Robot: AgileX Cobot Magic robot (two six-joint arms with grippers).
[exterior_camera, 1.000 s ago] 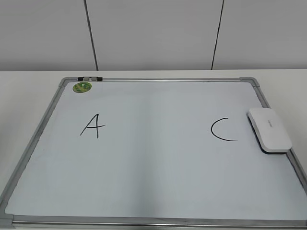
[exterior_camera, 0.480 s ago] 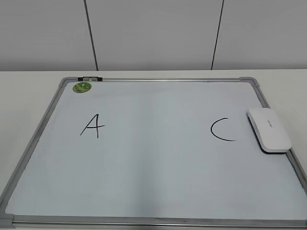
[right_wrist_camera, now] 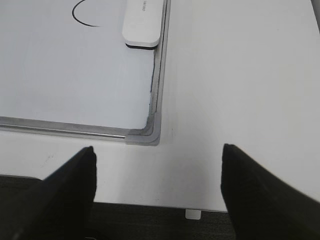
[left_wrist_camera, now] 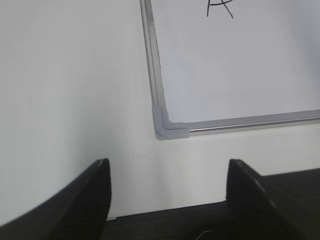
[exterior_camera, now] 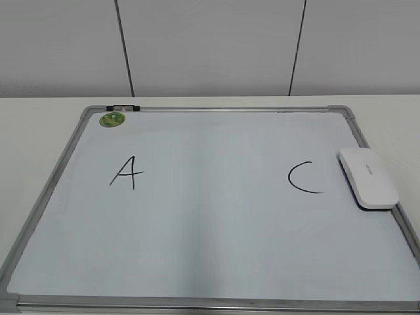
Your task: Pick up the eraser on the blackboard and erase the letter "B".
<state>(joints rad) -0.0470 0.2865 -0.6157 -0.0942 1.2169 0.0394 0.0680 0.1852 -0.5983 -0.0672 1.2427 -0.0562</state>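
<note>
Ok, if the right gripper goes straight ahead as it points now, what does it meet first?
Likely the blackboard's near right corner cap, after bare table. The open right gripper points there; the eraser lies farther along. Depth is unclear.

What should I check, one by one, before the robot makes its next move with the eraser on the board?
1. Letter "B" to erase: not ok. Only "A" and "C" show on the blackboard; the middle is blank.
2. Eraser reachable: ok. It lies flat at the board's right edge, beside "C", uncovered.
3. Right gripper ready: ok. Open, empty, over the table just off the board's near right corner.
4. Left gripper clear: ok. Open, empty, off the near left corner.
5. Eraser touching "C": ok in the exterior view, a gap shows between them.
</note>
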